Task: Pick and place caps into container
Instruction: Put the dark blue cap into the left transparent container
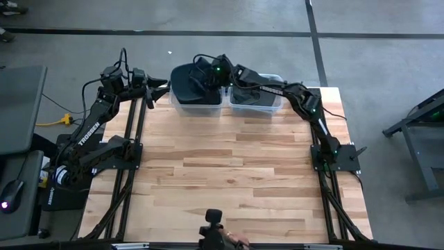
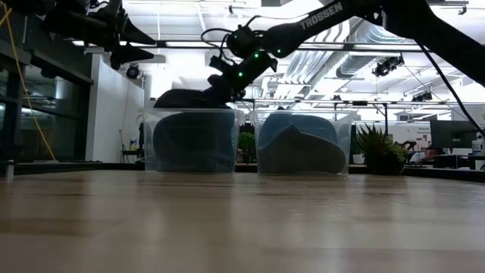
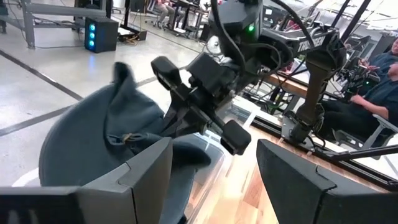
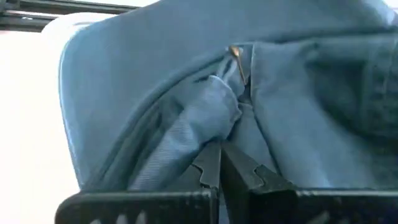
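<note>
Your right tool is pinched tight on the top cap, directly over the left bin; just let go. The bin beside it is already filled, the desk looks bare, and your left tool waits open nearby.

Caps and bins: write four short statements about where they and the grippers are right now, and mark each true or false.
1. The right gripper is over the left-hand bin, shut on a dark cap. True.
2. The right-hand bin is empty. False: the low view shows a cap inside it.
3. The left gripper holds a cap too. False: it is open and empty, beside the left-hand bin.
4. Both bins stand side by side at the far edge of the wooden table. True.
</note>
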You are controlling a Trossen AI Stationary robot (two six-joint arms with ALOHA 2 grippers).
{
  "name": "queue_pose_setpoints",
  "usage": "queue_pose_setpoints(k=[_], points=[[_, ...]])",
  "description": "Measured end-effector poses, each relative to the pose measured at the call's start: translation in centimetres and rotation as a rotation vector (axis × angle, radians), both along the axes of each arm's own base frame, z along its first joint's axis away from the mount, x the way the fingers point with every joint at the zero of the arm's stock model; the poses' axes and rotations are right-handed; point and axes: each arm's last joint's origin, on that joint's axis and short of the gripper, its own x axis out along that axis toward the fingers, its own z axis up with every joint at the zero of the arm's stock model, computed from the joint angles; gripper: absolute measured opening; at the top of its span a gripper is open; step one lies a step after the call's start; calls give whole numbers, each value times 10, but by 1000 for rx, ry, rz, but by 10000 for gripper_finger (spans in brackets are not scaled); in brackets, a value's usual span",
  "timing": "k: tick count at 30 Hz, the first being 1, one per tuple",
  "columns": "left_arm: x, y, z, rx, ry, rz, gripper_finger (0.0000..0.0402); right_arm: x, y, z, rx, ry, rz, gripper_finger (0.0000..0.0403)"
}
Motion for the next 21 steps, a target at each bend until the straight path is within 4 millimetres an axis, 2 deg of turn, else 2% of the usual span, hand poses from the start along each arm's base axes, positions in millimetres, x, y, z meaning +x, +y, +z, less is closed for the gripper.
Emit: queue_pose_setpoints(k=[9,14,21], points=[[0,0,0,-22,-8,1,232,-3,-8,-20,142,40,-65,0],[0,0,0,-27,-8,2,232,-4,-7,-15,181,11,-62,0],[0,0,0,-28,-8,2,232,-7,5,0,191,21,-64,0]])
